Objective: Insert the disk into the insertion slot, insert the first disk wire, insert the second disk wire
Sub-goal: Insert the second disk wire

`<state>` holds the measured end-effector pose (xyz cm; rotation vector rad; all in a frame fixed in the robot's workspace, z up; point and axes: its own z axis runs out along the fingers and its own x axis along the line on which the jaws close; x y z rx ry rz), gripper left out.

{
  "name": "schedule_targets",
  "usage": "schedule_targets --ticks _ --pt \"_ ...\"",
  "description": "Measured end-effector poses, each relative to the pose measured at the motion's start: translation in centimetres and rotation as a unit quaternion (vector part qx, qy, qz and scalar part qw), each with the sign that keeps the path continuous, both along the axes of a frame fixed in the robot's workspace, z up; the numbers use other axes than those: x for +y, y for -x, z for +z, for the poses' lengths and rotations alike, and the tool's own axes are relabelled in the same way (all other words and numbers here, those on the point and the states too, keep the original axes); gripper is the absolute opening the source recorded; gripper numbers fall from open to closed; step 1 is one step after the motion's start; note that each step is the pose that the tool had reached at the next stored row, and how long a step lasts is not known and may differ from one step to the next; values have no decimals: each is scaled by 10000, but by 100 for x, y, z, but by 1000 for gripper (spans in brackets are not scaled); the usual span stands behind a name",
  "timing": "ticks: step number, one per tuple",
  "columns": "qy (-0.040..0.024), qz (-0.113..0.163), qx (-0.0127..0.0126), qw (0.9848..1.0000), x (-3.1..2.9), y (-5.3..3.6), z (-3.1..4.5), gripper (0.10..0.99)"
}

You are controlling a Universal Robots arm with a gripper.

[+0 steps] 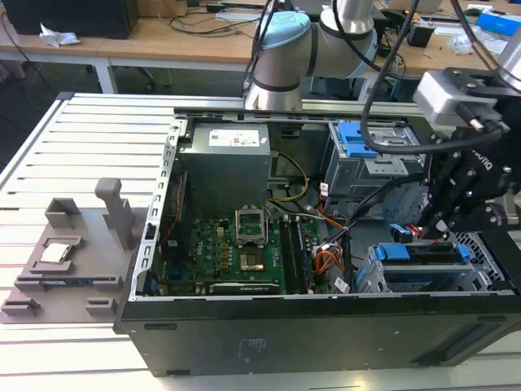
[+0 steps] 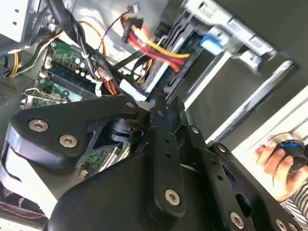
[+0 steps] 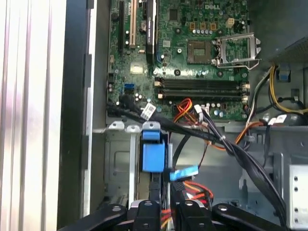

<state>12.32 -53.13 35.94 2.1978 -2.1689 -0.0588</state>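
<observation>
Your tool (image 1: 426,231) hung just above the disk (image 1: 396,252) in the insertion slot (image 1: 368,278), with black cables (image 3: 231,147) crowding it. You couldn't tell its grip.

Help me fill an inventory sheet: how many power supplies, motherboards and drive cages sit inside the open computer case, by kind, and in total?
power supply: 1
motherboard: 1
drive cages: 2
Total: 4
</observation>
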Motion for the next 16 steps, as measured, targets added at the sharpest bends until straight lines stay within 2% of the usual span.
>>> schedule_targets --ticks 3,6,8,9,10,11,13,16 --pt "15 70 0 10000 51 101 -123 239" --pt "66 137 0 9999 93 107 -156 239" --pt "125 170 1 9998 122 109 -169 239" --pt "198 189 2 9996 130 108 -175 239" --pt "308 206 4 9993 130 108 -177 239" --pt "364 210 5 9991 129 109 -182 239" --pt "402 211 6 9990 130 109 -185 239" --pt "414 211 6 9989 129 109 -184 239"
